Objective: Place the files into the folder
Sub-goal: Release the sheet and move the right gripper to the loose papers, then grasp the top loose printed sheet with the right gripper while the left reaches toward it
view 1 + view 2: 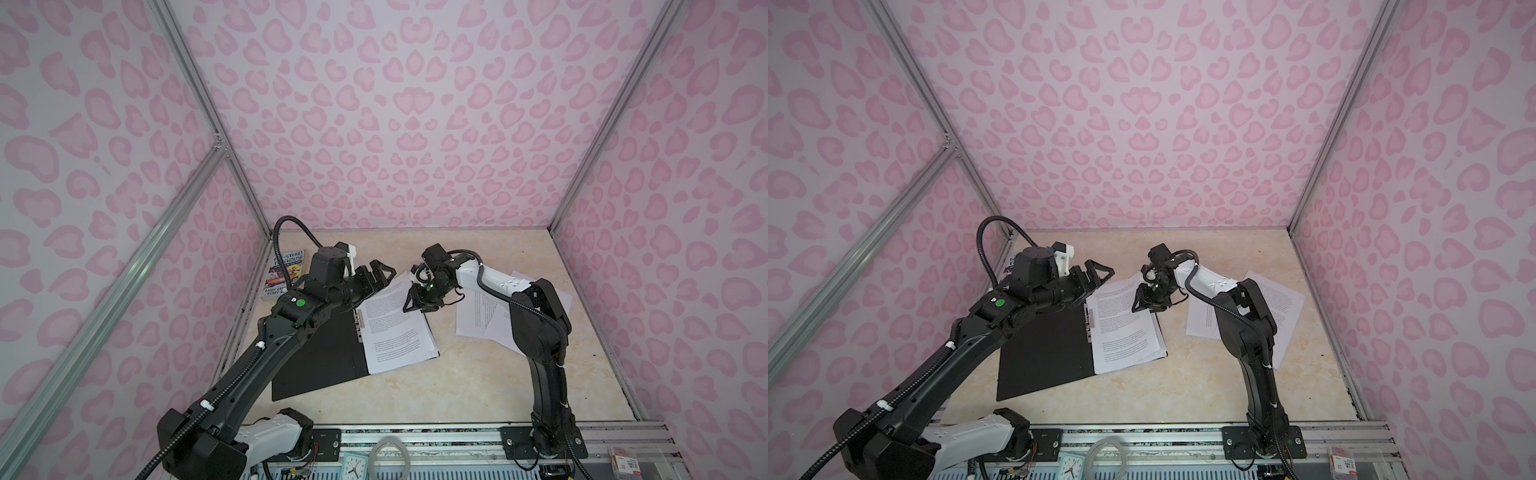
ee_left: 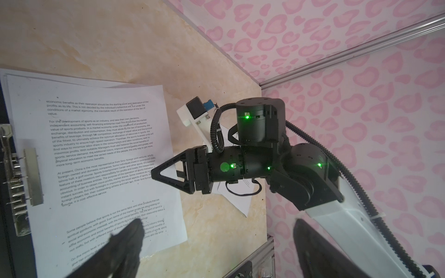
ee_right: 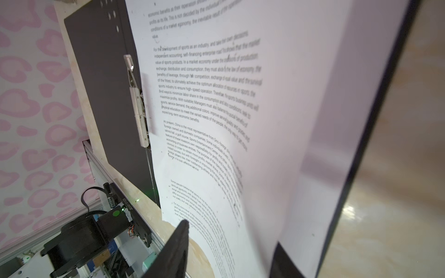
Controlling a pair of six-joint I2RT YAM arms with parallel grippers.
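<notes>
- In both top views, the thin A4 folder [image 1: 316,361], black inside, lies open and flat on the beige marbled table [image 1: 457,395]. The files [image 1: 395,328], white sheets of printed text, are stacked on the folder's right half. The stack is skewed, and its far corner overhangs the folder's far edge. Closing the cover now would likely crease that overhang.
- More stray sheets [image 1: 1204,324] of the same printed paper lie on the table to the right of the folder, partly under the right arm. A swing of that arm could scatter them.
- In a top view, the left gripper [image 1: 1100,280] hangs over the folder's far edge with its jaws spread wide, holding nothing.
- Left wrist view: the right gripper [image 2: 166,174] is seen side-on at the edge of the top sheet, and its gap cannot be read from here. The metal clip strip [image 2: 21,178] at the folder's spine meets the sheets' margin. Whether it clamps them I cannot tell, and a loose sheet could snag there.
- Right wrist view: the right gripper [image 3: 231,248] has its jaws apart, with the top sheet's curled edge passing between them, apparently unpinched. A careless withdrawal could drag that sheet off the folder.
</notes>
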